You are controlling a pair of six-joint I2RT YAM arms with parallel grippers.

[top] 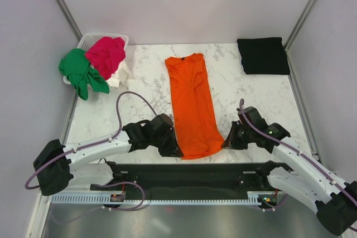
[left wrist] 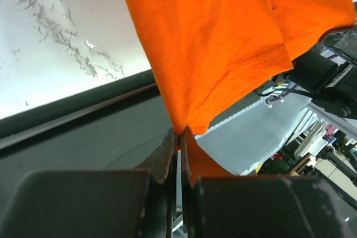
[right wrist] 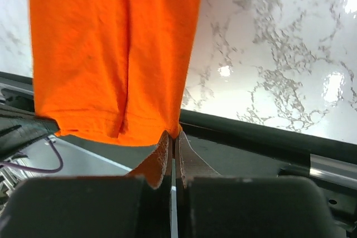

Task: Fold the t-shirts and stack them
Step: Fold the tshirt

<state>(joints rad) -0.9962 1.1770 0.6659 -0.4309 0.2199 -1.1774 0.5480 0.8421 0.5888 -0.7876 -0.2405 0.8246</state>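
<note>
Marble table (top: 251,93) bears orange t-shirt (top: 192,104), collar far; left gripper (top: 177,150), right gripper (top: 225,144) pinch hem.

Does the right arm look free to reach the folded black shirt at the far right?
Probably not yet: the right hand is shut on a near corner of the orange shirt. Only bare table lies between it and the black shirt.

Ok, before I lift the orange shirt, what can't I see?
Top view: orange shirt near corners, under left gripper and right gripper.
Top view: white shirt mostly buried under magenta shirt and green shirt.
Top view: black shirt folds, too dark.
Wrist views: orange shirt's collar end, cut off by top edge.
</note>
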